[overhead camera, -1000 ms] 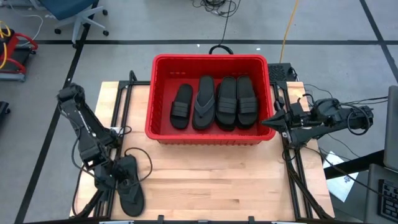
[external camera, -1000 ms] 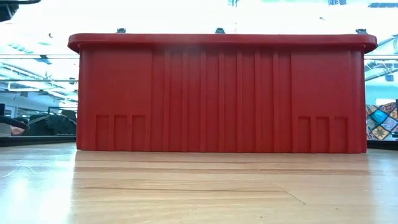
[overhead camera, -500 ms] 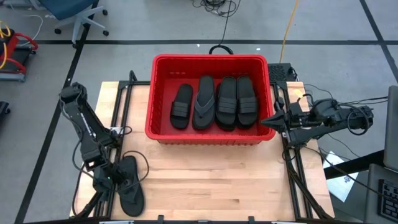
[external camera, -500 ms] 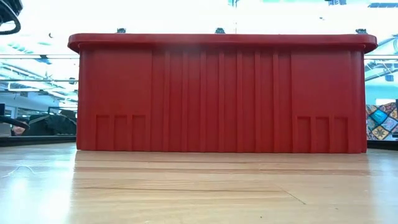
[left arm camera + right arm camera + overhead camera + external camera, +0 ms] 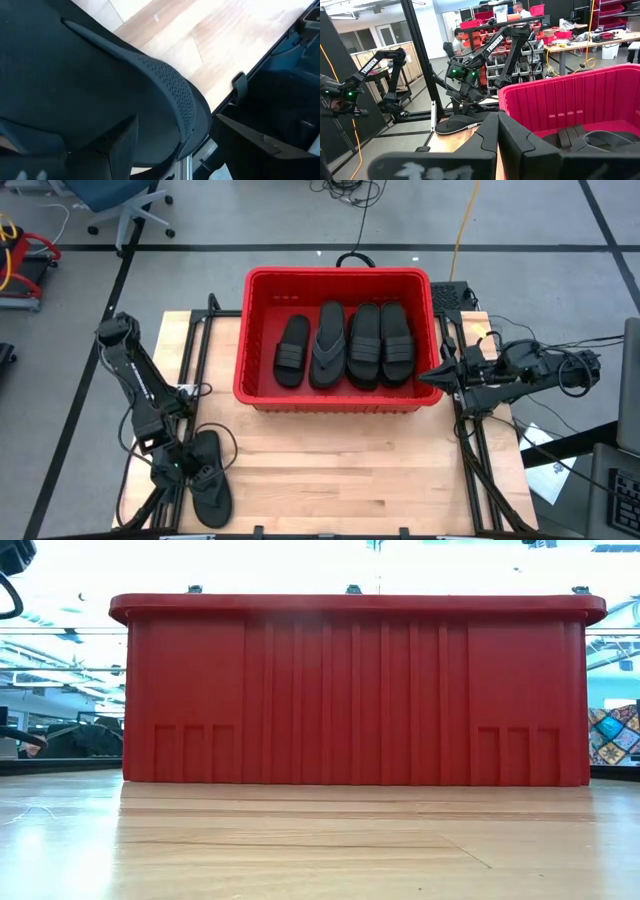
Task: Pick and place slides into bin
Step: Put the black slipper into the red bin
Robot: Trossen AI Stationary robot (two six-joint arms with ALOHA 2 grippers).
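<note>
Left gripper stands spread over the thong slide at lower left; soft, light rubber (likely floppy), best pinched at a sole edge; four slides lie in the bin; right gripper pressed together.

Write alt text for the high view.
A red bin holds four dark slides side by side. The left gripper sits open at a thong-style slide on the wooden table; the right gripper waits shut beside the bin.
</note>
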